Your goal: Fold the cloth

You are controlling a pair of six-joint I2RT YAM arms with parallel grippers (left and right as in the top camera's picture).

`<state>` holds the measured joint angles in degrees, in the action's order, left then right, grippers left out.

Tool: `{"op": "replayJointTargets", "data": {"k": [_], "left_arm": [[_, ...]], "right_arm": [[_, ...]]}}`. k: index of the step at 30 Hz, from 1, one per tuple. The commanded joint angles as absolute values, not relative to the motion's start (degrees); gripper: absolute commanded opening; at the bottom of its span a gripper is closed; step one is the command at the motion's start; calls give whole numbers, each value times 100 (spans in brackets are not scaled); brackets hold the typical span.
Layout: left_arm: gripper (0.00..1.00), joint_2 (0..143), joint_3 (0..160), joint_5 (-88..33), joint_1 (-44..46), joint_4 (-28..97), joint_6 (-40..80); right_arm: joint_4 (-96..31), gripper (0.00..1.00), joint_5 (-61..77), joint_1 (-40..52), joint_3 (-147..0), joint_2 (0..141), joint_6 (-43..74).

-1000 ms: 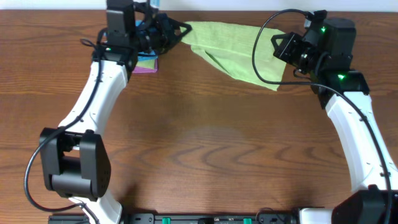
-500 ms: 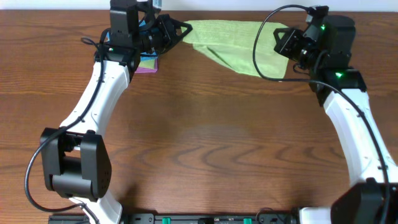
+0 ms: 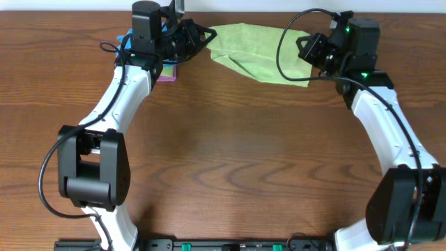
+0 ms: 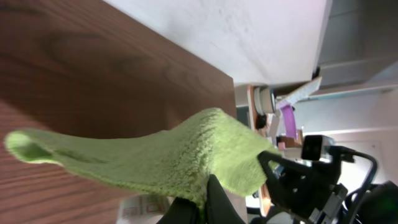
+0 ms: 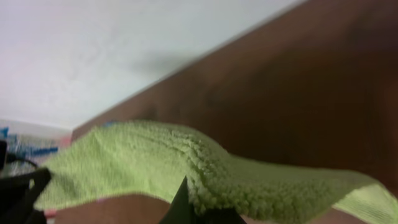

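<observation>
The cloth is held along the far edge of the table, apparently lifted and sagging, with one end clamped in the closed left gripper and the other end pinched in the closed right gripper. For a clean fold, both held ends should be drawn toward the open wood together and at equal height, so that the hanging lower edge is laid down first and smoothed flat rather than bunched. The pink-purple cloth beside the left arm should be given room, so that nothing is dragged along.
</observation>
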<state>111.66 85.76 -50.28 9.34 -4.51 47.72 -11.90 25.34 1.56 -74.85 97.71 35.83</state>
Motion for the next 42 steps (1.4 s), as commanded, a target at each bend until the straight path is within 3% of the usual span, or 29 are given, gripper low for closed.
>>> {"op": "replayJointTargets", "data": {"k": [1,7,12,23,32,42], "left_arm": [[6,11004,8611,-5522,849,-434,4565],[6,10523,8611,-5763,744,886,3321],[6,9859,8611,-4521,770,3295,1656],[6,9321,8608,-4254,1282,5568,1044],[6,9039,8597,-3415,1927,6233,1107],[6,8860,8270,-2814,1953,5935,1557]], "right_arm": [[-1603,1,2783,148,-7544,9338,3343],[-3148,1,2735,158,-7542,8519,2648],[-4635,1,2405,158,-7542,7839,1911],[-6475,1,2261,646,-7531,6871,1629],[-7323,1,1476,1070,-7264,6324,1973],[-6294,1,1474,1068,-6064,6165,2187]]}}
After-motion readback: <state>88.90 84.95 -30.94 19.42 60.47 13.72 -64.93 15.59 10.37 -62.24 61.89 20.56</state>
